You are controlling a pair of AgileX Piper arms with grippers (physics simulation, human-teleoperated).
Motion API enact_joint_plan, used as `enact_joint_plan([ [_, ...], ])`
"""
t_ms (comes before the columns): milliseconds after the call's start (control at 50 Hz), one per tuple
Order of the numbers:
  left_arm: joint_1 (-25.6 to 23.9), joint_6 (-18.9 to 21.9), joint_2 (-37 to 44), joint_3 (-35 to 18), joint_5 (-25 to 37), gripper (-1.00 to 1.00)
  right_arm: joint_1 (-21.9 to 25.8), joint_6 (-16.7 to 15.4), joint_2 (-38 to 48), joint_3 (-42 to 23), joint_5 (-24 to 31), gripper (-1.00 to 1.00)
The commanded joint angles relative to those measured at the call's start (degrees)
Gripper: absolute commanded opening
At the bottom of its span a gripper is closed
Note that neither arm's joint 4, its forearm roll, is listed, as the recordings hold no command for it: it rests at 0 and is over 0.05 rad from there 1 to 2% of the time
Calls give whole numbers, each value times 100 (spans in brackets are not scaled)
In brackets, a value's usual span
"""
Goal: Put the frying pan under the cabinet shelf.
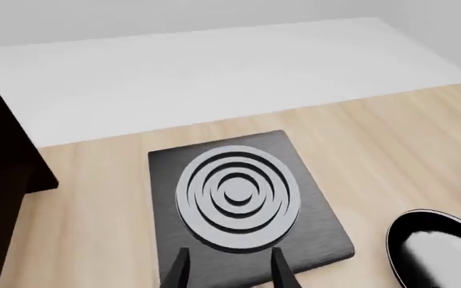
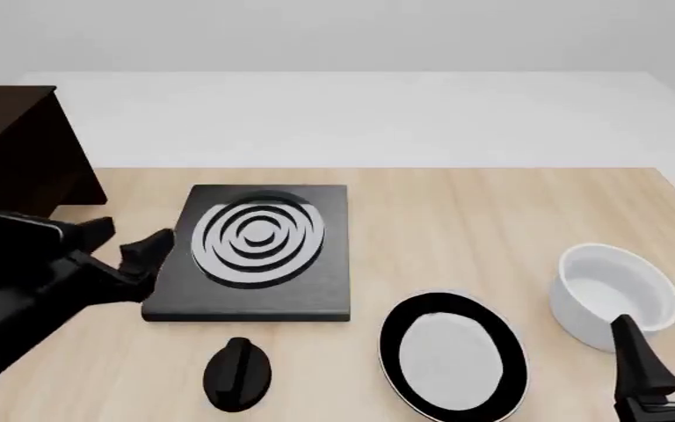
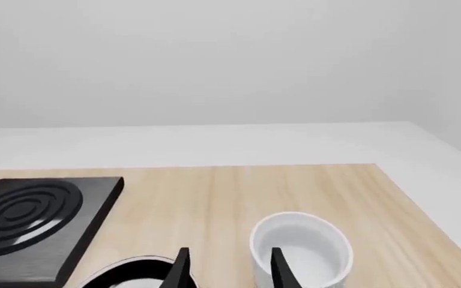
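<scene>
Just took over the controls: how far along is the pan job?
Nothing looks done. The frying pan sits on the table beside the white bowl, far from the cabinet shelf. Nothing is in hand: left gripper and right gripper are open and empty. Grasping, carrying and placing remain.

My left arm comes in low from the left side. Its left gripper points forward with its two fingers apart, holding nothing. My right gripper sits low at the right, fingers apart too, also holding nothing.
</scene>
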Motion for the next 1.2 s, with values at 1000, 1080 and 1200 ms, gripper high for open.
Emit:
enact_joint_plan([
  [1000, -4560, -2584, 2521, -2200, 1637, 100, -61, 23, -10, 2, 40, 100],
  [1080, -4662, -2732, 2591, -2169, 1530, 100, -54, 31, -7, 1, 55, 100],
  [1200, -5014, -3152, 2767, -2071, 1224, 100, -48, 55, -5, 1, 69, 100],
])
